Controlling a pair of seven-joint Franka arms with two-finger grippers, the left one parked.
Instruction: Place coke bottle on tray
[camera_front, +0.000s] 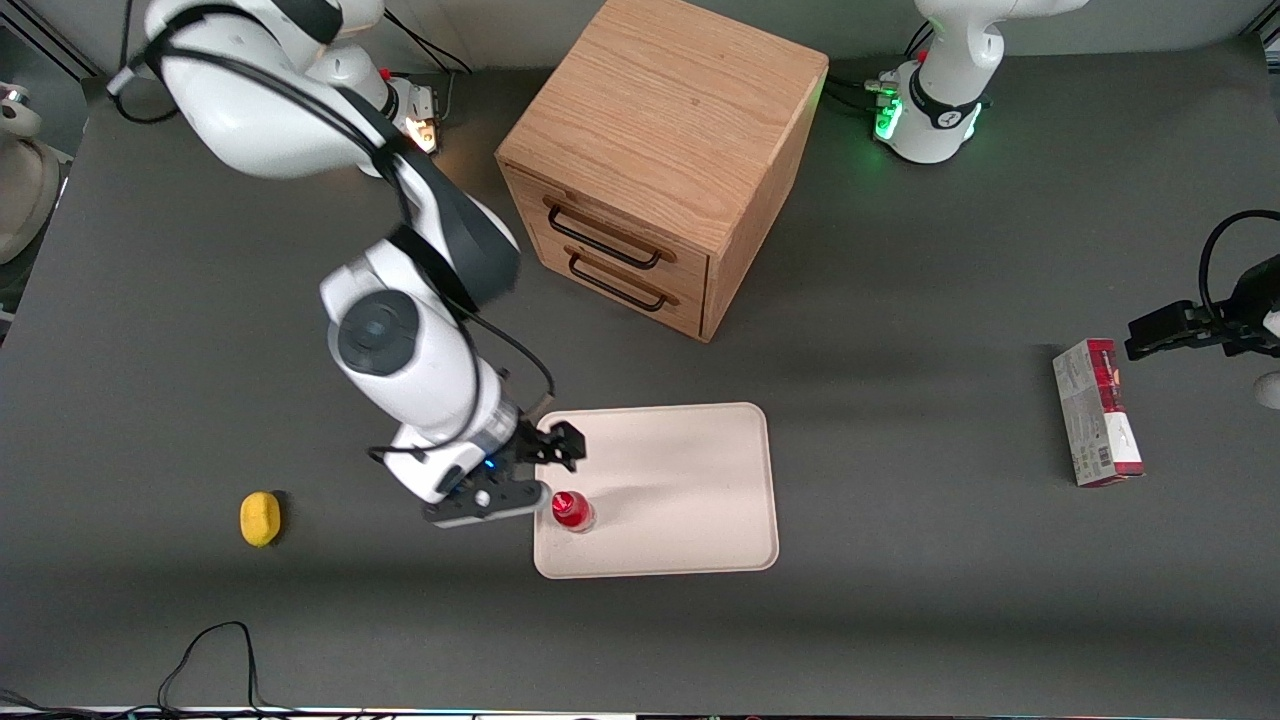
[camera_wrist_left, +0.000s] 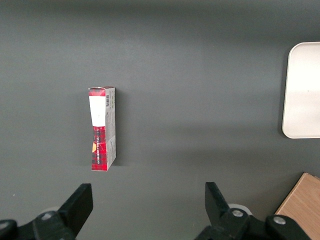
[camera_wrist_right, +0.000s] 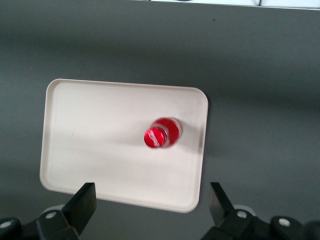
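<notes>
The coke bottle (camera_front: 572, 510) stands upright on the tray (camera_front: 680, 490), near the tray's edge toward the working arm's end and its corner nearest the front camera. In the right wrist view the bottle (camera_wrist_right: 161, 134) shows its red cap from above, on the tray (camera_wrist_right: 100, 135). My gripper (camera_front: 548, 472) is open and empty, raised above the tray's edge, just beside the bottle and clear of it. In the right wrist view the gripper (camera_wrist_right: 152, 205) has its jaws wide apart with nothing between them.
A wooden two-drawer cabinet (camera_front: 660, 160) stands farther from the front camera than the tray. A yellow lemon-like object (camera_front: 260, 518) lies toward the working arm's end. A red-and-white carton (camera_front: 1097, 410) lies toward the parked arm's end, also in the left wrist view (camera_wrist_left: 102, 128).
</notes>
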